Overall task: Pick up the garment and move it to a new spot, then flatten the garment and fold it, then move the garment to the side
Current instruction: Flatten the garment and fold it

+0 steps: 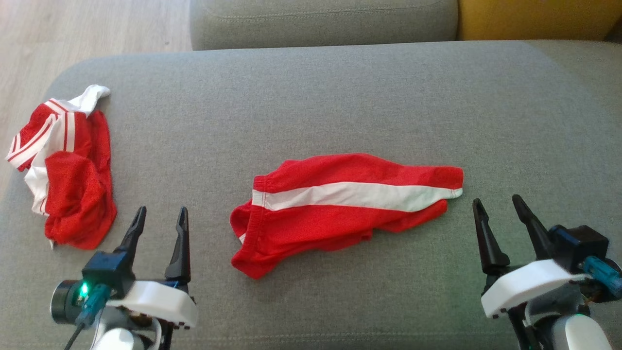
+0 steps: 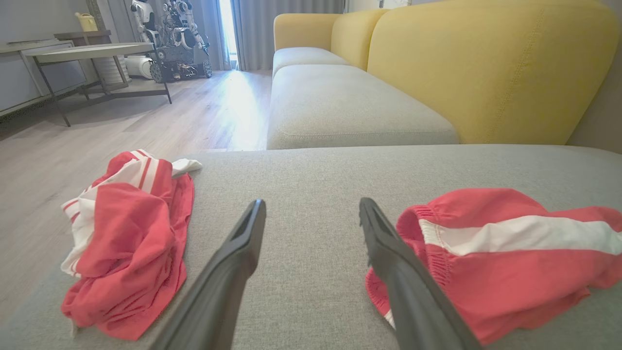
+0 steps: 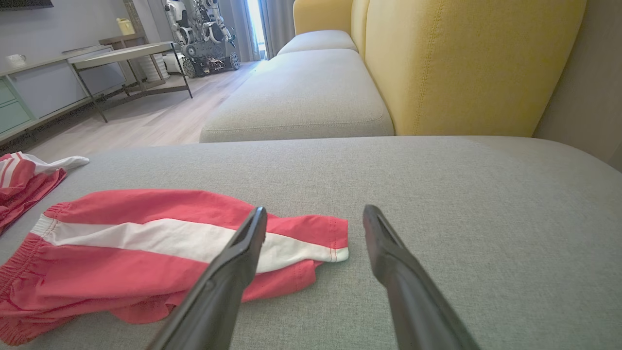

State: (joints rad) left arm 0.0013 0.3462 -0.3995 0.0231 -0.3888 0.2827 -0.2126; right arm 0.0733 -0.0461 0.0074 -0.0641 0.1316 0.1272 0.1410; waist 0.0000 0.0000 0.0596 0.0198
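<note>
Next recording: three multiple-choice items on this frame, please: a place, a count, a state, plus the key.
1. Where on the grey fabric sofa cushion does the crumpled red-and-white fabric garment lie? A) left end B) middle C) right end
2. How many garments lie on that cushion? A) one B) two C) four
3. The left gripper's fingers are: A) shut on cloth B) open, empty C) shut, empty
Key: 1A, it lies by the left edge; 2B, it plus the red shorts with a white stripe; 3B, fingers apart, nothing between.
</note>
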